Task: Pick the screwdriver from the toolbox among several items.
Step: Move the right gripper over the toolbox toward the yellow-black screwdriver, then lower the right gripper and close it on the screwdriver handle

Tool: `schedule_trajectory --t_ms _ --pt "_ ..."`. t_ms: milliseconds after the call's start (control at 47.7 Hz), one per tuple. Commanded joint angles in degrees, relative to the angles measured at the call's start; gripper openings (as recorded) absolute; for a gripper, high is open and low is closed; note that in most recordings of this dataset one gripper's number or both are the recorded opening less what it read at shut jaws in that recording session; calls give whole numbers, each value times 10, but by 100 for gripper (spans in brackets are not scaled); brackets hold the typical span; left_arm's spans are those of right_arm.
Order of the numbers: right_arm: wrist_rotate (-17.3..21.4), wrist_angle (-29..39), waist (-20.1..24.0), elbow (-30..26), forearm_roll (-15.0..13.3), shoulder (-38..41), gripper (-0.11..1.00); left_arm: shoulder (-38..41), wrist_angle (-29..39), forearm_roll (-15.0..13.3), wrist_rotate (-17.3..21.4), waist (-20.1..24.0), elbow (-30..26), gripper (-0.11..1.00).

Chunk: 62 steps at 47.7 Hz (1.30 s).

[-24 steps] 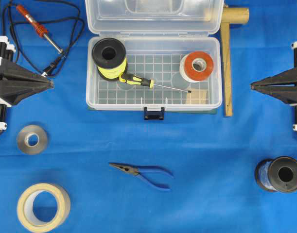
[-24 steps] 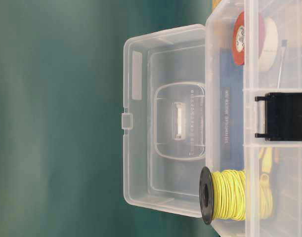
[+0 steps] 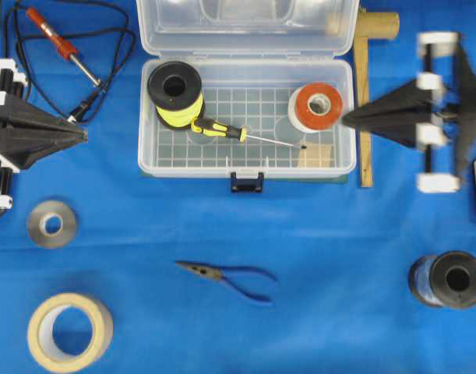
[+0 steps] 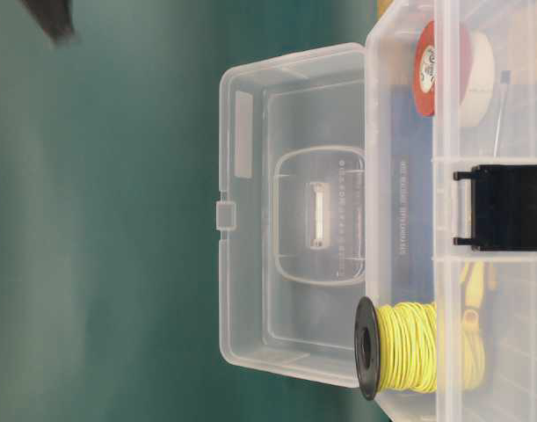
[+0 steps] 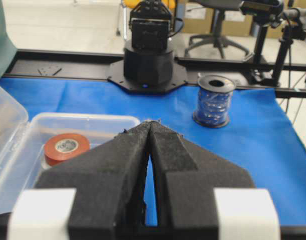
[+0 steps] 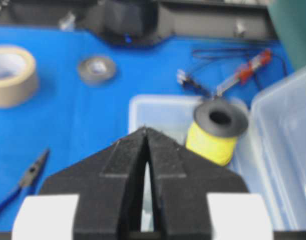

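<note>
The screwdriver [image 3: 216,128], with a yellow-and-black handle, lies in the clear toolbox [image 3: 189,169], its shaft pointing right toward the wooden block [image 3: 315,157]. The yellow wire spool [image 3: 175,94] stands at the box's left, touching the handle. The orange-and-white tape roll [image 3: 317,107] is at the right. My right gripper [image 3: 348,119] is shut and empty, its tip over the box's right wall beside the tape roll. My left gripper [image 3: 83,135] is shut and empty, left of the box. In the right wrist view the gripper [image 6: 145,130] hides the screwdriver; the spool [image 6: 215,133] shows.
Blue-handled pliers [image 3: 231,279] lie in front of the box. A red soldering iron [image 3: 60,45] with its cord is at the back left. A grey roll [image 3: 52,224], a tan tape roll [image 3: 69,331], a blue wire spool [image 3: 448,280] and a wooden stick [image 3: 365,101] are around.
My right arm has swung left toward the toolbox; its tip now reaches the box's right wall. The left arm and the items in the box have not moved.
</note>
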Motion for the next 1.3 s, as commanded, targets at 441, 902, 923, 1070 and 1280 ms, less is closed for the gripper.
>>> schedule_trajectory --t_ms 441,902,923,1070,1280 --pt "135 265 -76 -294 -1 326 51 0 -9 -4 -2 0 -11 0" --pt "176 294 -79 -343 14 513 62 0 -12 -4 -2 2 -9 0" --pt "176 293 -79 -344 14 518 62 0 -11 -4 -2 2 -9 0" --pt "173 278 -79 -345 14 546 62 0 -10 -4 -2 2 -7 0" --pt "171 257 -79 -346 13 571 62 0 -10 -4 -2 5 -4 0"
